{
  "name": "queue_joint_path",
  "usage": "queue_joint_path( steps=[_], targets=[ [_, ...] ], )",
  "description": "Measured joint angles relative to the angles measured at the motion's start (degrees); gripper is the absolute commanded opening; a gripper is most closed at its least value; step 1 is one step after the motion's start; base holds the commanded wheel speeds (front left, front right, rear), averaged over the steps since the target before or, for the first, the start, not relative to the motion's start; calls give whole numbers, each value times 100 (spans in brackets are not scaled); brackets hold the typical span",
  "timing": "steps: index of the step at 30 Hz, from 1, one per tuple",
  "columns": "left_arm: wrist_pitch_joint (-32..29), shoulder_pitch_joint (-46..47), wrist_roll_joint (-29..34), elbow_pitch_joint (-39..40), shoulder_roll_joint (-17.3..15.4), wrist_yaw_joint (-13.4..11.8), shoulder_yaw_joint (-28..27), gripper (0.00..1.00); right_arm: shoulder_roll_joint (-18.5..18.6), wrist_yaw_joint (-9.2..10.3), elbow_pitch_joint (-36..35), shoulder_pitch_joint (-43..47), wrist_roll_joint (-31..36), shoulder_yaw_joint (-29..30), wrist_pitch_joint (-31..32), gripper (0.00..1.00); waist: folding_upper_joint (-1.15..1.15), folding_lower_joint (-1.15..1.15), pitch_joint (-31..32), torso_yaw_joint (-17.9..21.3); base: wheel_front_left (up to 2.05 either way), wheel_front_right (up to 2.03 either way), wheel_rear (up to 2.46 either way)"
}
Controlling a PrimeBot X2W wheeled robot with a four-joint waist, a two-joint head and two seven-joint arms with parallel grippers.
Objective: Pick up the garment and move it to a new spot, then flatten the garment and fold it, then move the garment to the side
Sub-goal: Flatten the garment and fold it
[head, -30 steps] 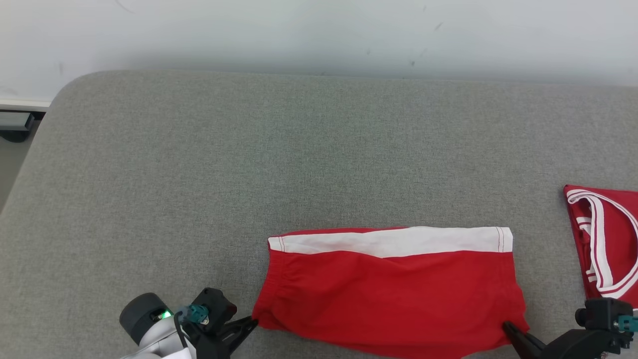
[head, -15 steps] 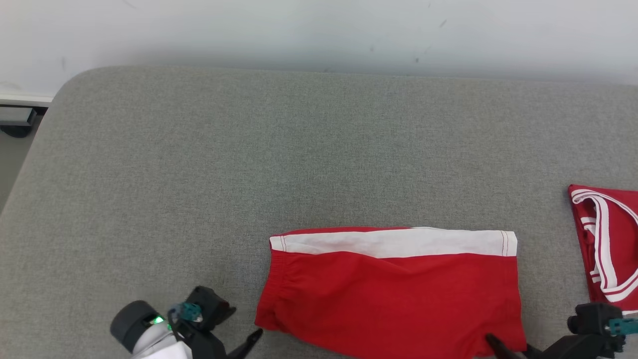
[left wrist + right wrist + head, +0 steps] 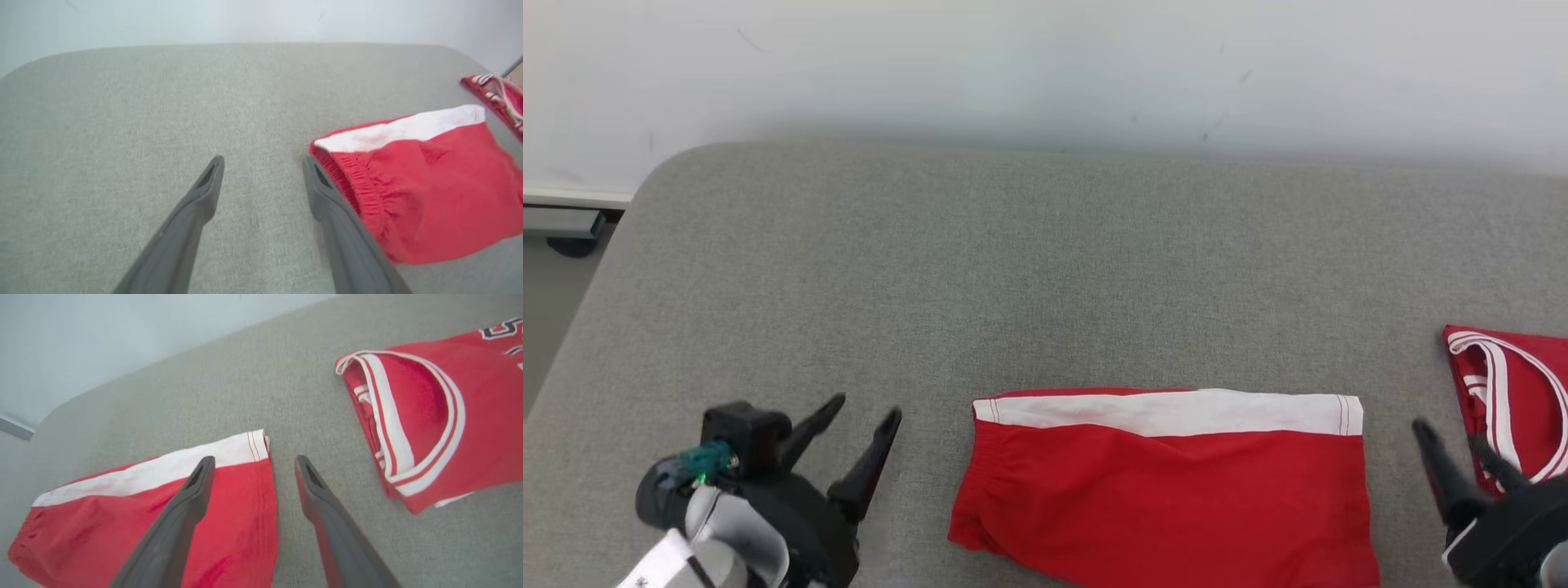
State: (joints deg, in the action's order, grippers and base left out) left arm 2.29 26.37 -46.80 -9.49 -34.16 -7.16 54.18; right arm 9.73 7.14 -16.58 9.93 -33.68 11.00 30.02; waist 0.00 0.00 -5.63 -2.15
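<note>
Both grippers have let go of the red shorts [image 3: 1168,482] since a sec. ago and been drawn back. The left gripper [image 3: 866,408] is now seen apart from the waistband end, and the right gripper [image 3: 1448,435] between the hem end and a red-and-white jersey [image 3: 1523,392]. The fingers of both are spread, nothing held. The shorts are left folded at the near middle of the grey padded surface [image 3: 1013,269], white stripe on the far side. The fold looks done; a shift to the side is judged next. Both ends should be pinched thru all layers and moved level, so the fold isn't opened, and the jersey avoided. The shorts' near edge and the jersey's right part are cut off; the layer count can't be told.
</note>
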Motion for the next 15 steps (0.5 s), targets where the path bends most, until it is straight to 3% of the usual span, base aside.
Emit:
queue_joint_path(
  steps=[8, 15],
  targets=[
    [827, -141, -69, -99, 778, -21, -750, 100, -261, 2, 209, -497, 400, 78, -825, 100, 0, 0, 310, -64, 0, 0, 0],
    [987, -789, 46, -595, 1018, -21, -1378, 100, -586, 19, 569, -578, 566, -114, -1510, 100, 0, -1, 604, -10, 0, 0, 0]
  ],
)
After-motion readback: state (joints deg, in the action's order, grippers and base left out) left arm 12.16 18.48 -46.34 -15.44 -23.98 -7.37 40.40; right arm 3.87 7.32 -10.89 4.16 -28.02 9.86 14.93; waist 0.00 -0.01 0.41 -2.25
